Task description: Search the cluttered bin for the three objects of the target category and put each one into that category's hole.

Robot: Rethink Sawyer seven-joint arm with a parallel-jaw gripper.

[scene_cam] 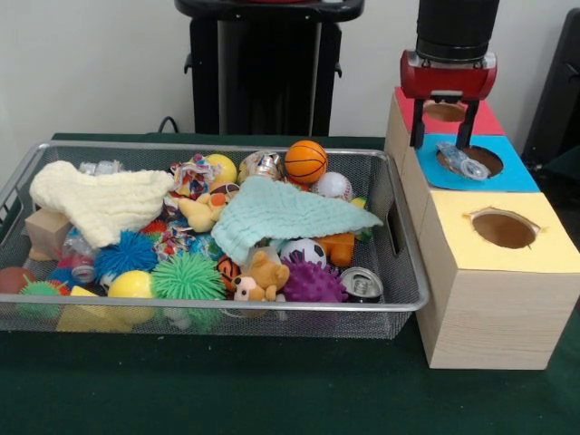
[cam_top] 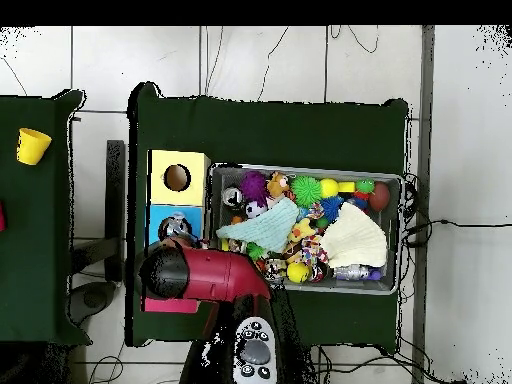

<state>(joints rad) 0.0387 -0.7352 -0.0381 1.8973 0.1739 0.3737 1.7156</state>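
Observation:
My gripper (scene_cam: 444,143) hangs open just above the blue hole (scene_cam: 481,159) of the wooden sorting box. A clear plastic bottle (scene_cam: 459,160) lies tilted in that hole, right under the fingertips and free of them. In the overhead view the red arm (cam_top: 205,275) covers the gripper, and the bottle (cam_top: 178,229) peeks out on the blue panel (cam_top: 160,218). The wire bin (scene_cam: 403,254) holds more clear plastic, one bottle (scene_cam: 82,265) at the left front and crumpled pieces (scene_cam: 100,168) at the back left.
The box also has a red hole (scene_cam: 444,111) and a yellow hole (scene_cam: 504,228). The bin is packed with balls, spiky toys, plush animals, a can (scene_cam: 362,284), a teal cloth (scene_cam: 290,213) and a cream cloth (scene_cam: 100,204). A yellow cup (cam_top: 33,145) lies on its side on the side table.

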